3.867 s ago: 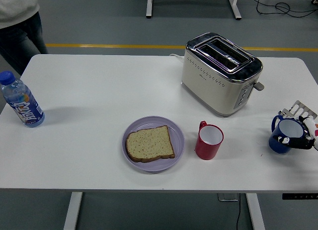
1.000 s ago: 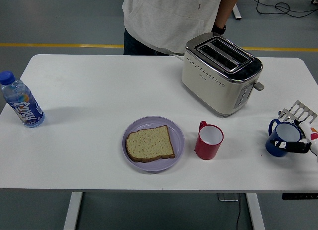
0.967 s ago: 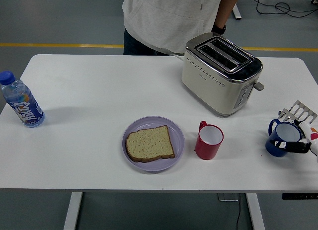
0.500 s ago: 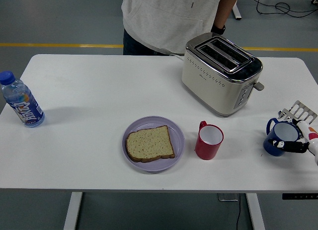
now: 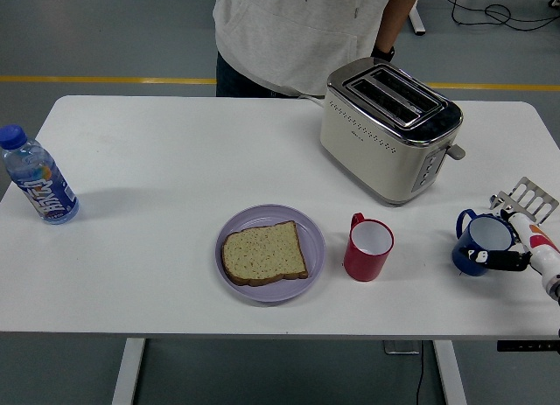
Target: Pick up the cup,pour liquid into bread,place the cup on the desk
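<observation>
A blue cup (image 5: 477,244) is gripped by the curled fingers (image 5: 497,258) of the right hand (image 5: 518,250) at the right of the white bench (image 5: 175,178); its contents cannot be seen. A bread slice (image 5: 263,253) is carried on a lilac plate (image 5: 270,253) near the front centre, with a red mug (image 5: 367,247), white and seemingly empty inside, just right of it. A cream toaster (image 5: 388,129) is placed farther back, and a water bottle (image 5: 37,179) at the far left.

blue cup (image 5: 477,245) | red mug (image 5: 367,249) (white inside) | lilac plate (image 5: 262,291) | cream toaster (image 5: 385,143)

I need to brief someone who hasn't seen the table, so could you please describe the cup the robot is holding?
Start at the toaster at the table's far right. Nearer the front, at the right edge, the right hand grips a blue cup. Unlike the red cup by the plate of bread, it is dark blue and held.
</observation>
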